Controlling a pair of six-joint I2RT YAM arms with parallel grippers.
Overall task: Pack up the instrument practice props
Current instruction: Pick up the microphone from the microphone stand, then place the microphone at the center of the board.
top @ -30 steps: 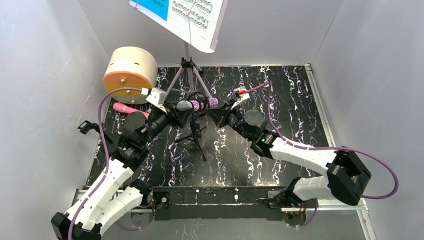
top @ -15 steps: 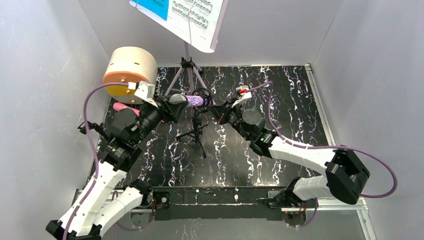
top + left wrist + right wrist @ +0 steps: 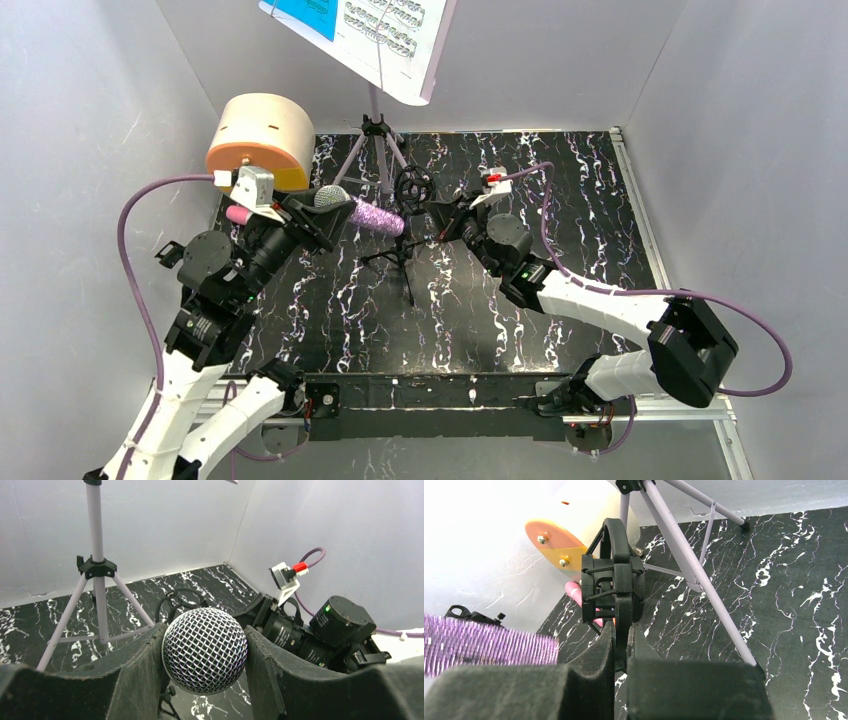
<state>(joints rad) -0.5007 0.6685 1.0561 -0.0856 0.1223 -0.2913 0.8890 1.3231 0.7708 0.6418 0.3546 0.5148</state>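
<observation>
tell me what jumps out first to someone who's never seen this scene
The left gripper grips a silver-mesh microphone with a glittery purple body by its head, above mid-table. Just right of it, the right gripper pinches an empty black ring mount at its base, on a small black tripod. Behind them, blue and white sheet music rests on a tall lilac stand, with a cream and orange drum-shaped box at back left.

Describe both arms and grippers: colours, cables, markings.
Left arm and right arm: white link shells, black joints, each trailing a purple cable. Left gripper and right gripper: broad matte black fingers. A green light shows on the right arm.
</observation>
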